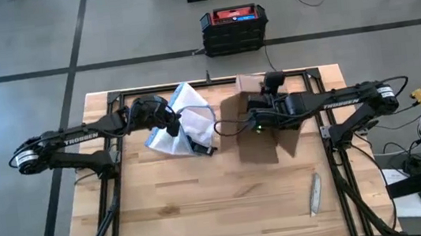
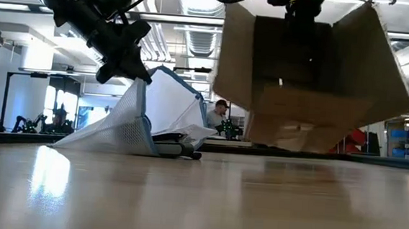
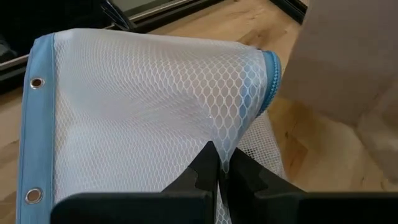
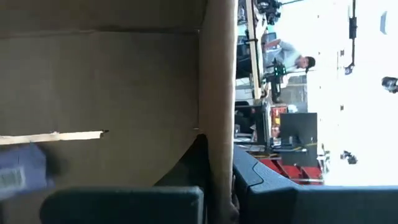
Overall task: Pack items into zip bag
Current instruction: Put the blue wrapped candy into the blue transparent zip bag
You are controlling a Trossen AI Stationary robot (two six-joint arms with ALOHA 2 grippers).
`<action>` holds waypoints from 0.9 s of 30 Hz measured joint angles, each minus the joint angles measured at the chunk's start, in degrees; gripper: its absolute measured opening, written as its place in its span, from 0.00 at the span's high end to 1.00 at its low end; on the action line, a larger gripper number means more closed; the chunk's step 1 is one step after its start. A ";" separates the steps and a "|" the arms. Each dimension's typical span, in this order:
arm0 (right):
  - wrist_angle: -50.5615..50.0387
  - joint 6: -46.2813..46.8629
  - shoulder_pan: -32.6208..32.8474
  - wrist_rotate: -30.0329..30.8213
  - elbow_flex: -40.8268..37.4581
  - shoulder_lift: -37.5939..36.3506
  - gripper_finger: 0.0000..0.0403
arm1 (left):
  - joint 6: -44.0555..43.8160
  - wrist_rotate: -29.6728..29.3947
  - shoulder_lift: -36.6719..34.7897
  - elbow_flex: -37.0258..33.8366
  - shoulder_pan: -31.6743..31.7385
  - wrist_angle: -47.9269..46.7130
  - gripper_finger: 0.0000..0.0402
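Observation:
The zip bag (image 1: 186, 117) is whitish netted plastic with blue edging and stands tent-like left of the table's middle, its lower edge (image 2: 108, 145) on the wood. My left gripper (image 1: 173, 127) is shut on it. My right gripper (image 1: 252, 123) is shut on the brown cardboard box (image 1: 263, 128), which hangs in the air (image 2: 312, 79) to the right of the bag. A dark object (image 2: 177, 149) lies at the bag's foot. The small whitish items are not in view. My left gripper pinches the bag's netted wall (image 3: 217, 134) between its two fingers, between the blue eyelet strip (image 3: 28, 137) and the blue zipper edge (image 3: 270, 74). It comes slanting down from the table's left. The held part is raised; the bag's lower edge stays on the table. My right gripper holds the box by one side wall (image 4: 217, 118). One finger (image 4: 186, 168) is inside the box and one finger (image 4: 261, 177) outside, coming from the table's right. The box is lifted clear of the table and tilted.
A slim grey stick-like tool (image 1: 314, 193) lies near the table's right front corner. Black frame bars (image 1: 214, 82) run along the far edge. The near half of the tabletop (image 1: 205, 214) is bare wood. People sit in the room beyond (image 2: 220, 112).

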 joint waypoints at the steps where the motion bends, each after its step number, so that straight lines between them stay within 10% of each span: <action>1: 0.04 0.32 0.55 0.06 -0.81 0.48 0.98 | -0.59 -0.02 0.00 -0.02 0.00 -0.04 1.00; 8: -0.40 -0.42 2.16 15.45 -4.55 5.86 0.98 | -3.26 1.42 0.00 0.00 -0.07 0.00 1.00; 27: -0.21 24.25 6.57 10.02 -8.88 3.81 0.78 | -9.90 4.46 -0.02 0.00 -0.63 -1.15 1.00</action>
